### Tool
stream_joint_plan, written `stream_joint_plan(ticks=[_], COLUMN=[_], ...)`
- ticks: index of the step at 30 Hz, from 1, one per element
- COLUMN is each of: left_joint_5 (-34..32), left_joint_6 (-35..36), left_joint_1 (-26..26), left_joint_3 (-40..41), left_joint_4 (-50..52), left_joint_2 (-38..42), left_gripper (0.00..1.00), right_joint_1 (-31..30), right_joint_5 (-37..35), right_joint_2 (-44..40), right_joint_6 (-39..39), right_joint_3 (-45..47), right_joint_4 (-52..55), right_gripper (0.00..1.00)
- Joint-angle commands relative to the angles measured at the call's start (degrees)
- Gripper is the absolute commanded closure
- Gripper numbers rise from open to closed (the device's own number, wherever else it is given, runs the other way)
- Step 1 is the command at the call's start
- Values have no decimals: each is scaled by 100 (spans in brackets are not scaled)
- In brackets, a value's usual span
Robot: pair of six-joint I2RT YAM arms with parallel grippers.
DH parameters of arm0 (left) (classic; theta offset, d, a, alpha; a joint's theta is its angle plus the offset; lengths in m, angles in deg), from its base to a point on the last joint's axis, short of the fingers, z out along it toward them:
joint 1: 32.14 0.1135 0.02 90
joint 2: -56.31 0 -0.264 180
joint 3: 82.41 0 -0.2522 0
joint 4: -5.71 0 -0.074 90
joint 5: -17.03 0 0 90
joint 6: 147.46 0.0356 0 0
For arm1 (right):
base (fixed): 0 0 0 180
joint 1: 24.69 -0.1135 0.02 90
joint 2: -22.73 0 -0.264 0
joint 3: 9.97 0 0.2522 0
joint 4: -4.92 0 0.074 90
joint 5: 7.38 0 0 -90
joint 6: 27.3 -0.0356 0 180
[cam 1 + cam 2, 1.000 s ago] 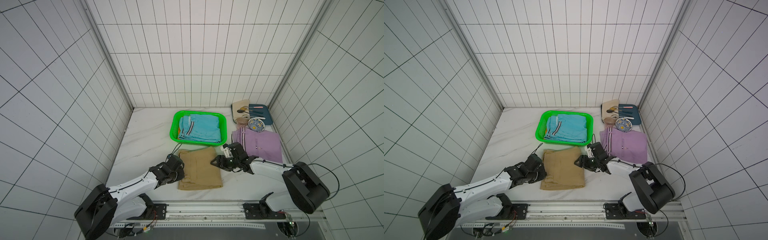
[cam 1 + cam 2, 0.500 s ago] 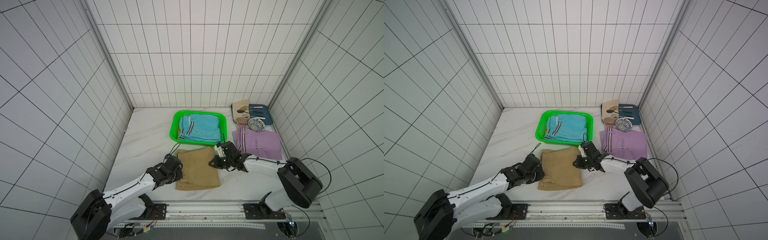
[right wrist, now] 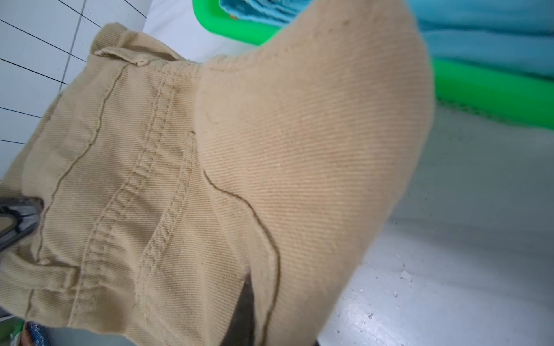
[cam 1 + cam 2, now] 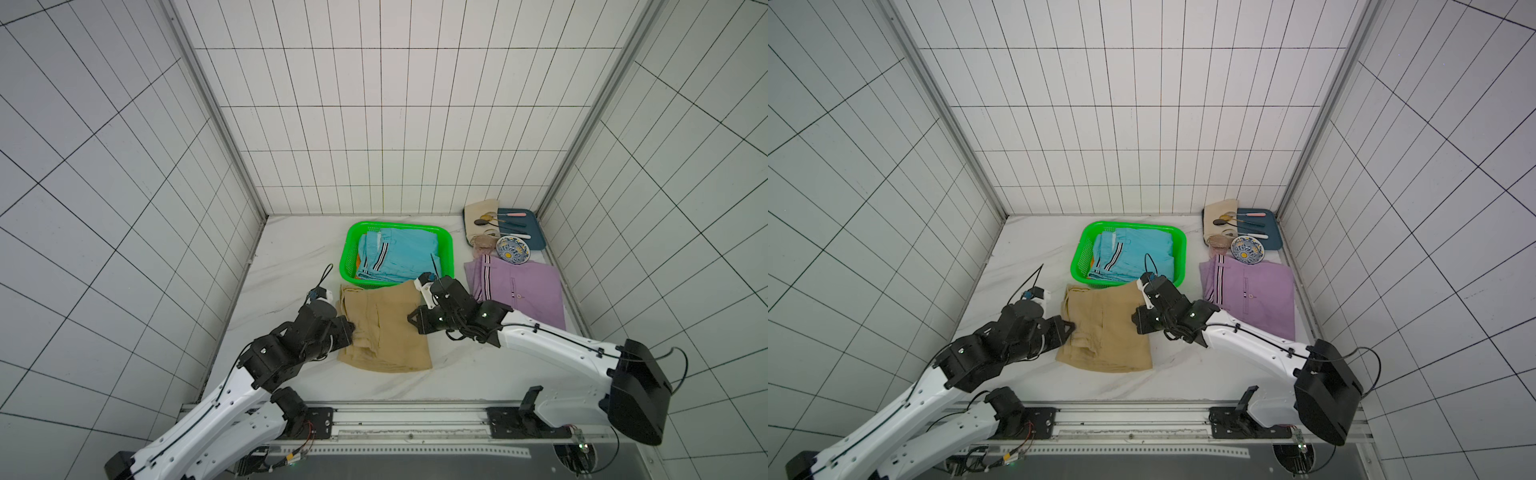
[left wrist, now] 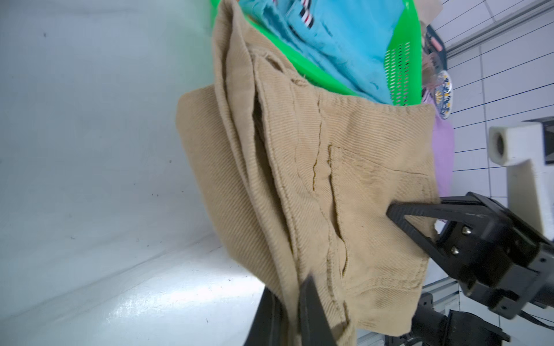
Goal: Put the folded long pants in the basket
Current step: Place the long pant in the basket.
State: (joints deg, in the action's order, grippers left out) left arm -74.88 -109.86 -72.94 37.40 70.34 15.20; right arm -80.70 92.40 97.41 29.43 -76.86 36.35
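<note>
I have the left gripper (image 4: 350,328) and right gripper (image 4: 412,322) clenched on opposite side edges of the tan khaki pants (image 4: 384,332), to lift the fold flat. The pants lie mid-frame, their top edge overlapping the green basket (image 4: 348,255).

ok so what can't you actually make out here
Orange pants: only a sliver in both top views, under the teal pants in the basket.
Right end effector tips: khaki pants cover most of them in the right wrist view.
Lilac pants: near edge partly behind the right arm in both top views.
Cutlery: too small to sort in both top views.
</note>
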Motion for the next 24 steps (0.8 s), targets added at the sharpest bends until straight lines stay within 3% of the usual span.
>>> stream_joint_plan(ticks=[1, 5, 12, 20, 24], left_joint_5=[-217, -227, 10, 1260, 2554], left_joint_6=[363, 485, 1188, 1727, 1223], left_joint_1=[41, 50, 352, 1676, 2433], left_joint_3=[-806, -1666, -3005, -4051, -4113], left_joint_4=[210, 405, 344, -46, -758], left_joint_2=[-287, -786, -2016, -3508, -4243], left_gripper=[100, 100, 100, 100, 100], right_joint_1=[-42, -13, 524, 1967, 2329], right_joint_5=[-437, -772, -536, 317, 358], right_joint_2=[-421, -566, -317, 435, 937], right_joint_6=[311, 474, 538, 509, 516], right_joint_3=[-907, -1754, -2821, -3578, -3784], right_joint_4=[852, 1462, 1984, 2008, 1809], right_gripper=[100, 100, 100, 100, 100])
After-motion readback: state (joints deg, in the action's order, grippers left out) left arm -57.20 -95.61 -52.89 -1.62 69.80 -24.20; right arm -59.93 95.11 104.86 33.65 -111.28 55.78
